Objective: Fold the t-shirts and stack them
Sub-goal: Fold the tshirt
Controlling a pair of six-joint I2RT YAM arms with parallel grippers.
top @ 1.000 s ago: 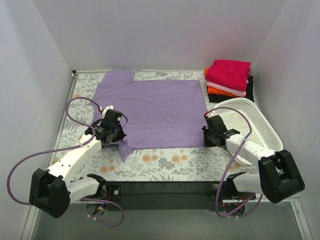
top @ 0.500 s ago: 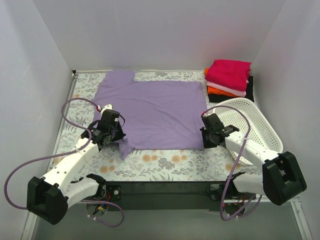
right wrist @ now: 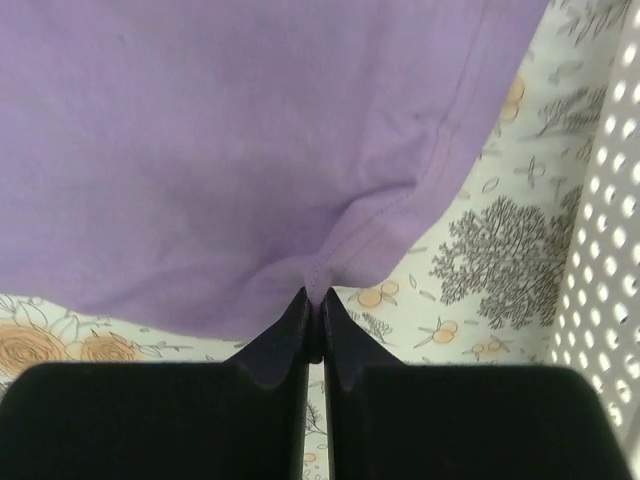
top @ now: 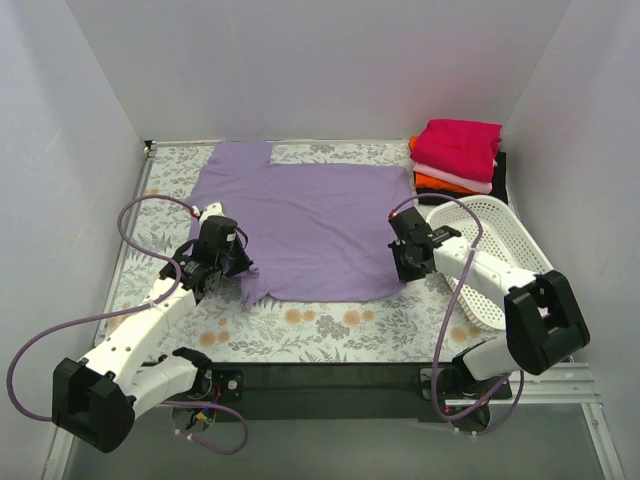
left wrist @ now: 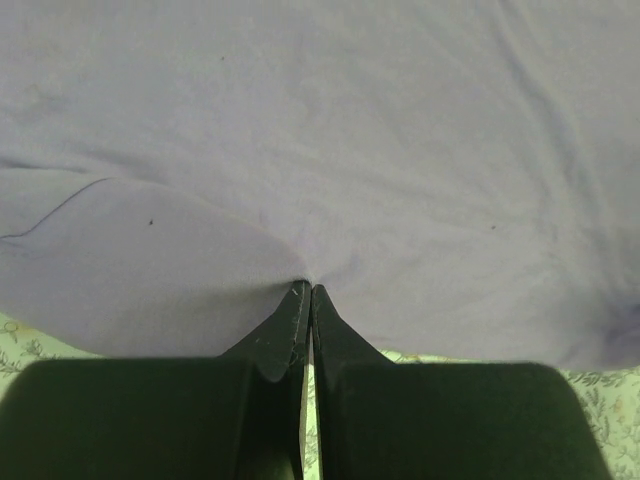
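Two arms grip one purple shirt spread across the middle of the floral table. The left gripper has its fingers pressed together on a pinch of cloth at the shirt's near-left corner, beside the sleeve that hangs toward the near edge. The fabric puckers into small folds at the fingertips. The right gripper is likewise clamped tight, its fingers nipping the stitched hem at the near-right corner, where the edge bunches up. The far part of the shirt lies flat, with its other sleeve reaching toward the far-left side of the table. Between the two grippers, the shirt's near edge curves slightly outward. In the far-right corner sits a stack of folded shirts: magenta on top, then pale pink, orange, and black at the bottom. A white basket lies tilted just right of the right gripper, on the near side of the stack, its rim close to the shirt's right edge.
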